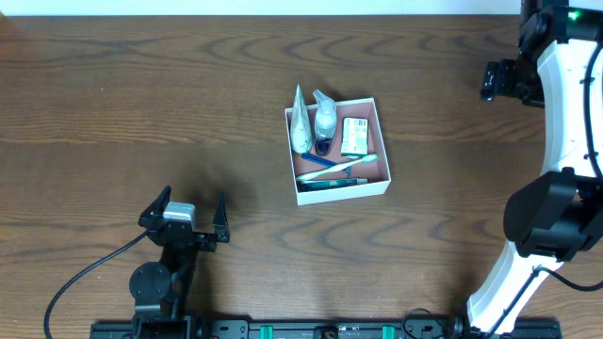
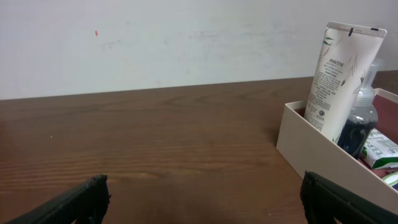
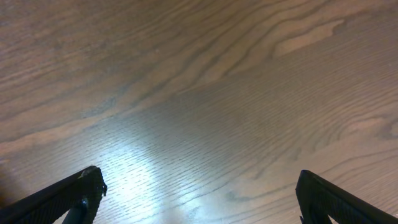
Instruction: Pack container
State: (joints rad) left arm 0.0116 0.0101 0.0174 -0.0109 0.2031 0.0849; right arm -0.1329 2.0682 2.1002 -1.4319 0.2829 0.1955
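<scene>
The container (image 1: pixel 345 191) sits roughly mid-desk (image 1: pixel 113 113), already holding a tube (image 1: pixel 300 127), a toothbrush (image 1: pixel 339 169) and a few other bits. The left gripper (image 1: pixel 194 198) is parked by the near-left edge, fingers spread wide with nothing in them, so the box is ahead and off to its right. The right gripper (image 1: pixel 490 80), up by the far-right corner, is also wide open and empty. It's only looking at bare wood, so I'd say left has the better line.

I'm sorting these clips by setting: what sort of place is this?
Probably a robotics lab bench, not a home: a wooden table, a plain white wall, and a white robot arm near the container.
</scene>
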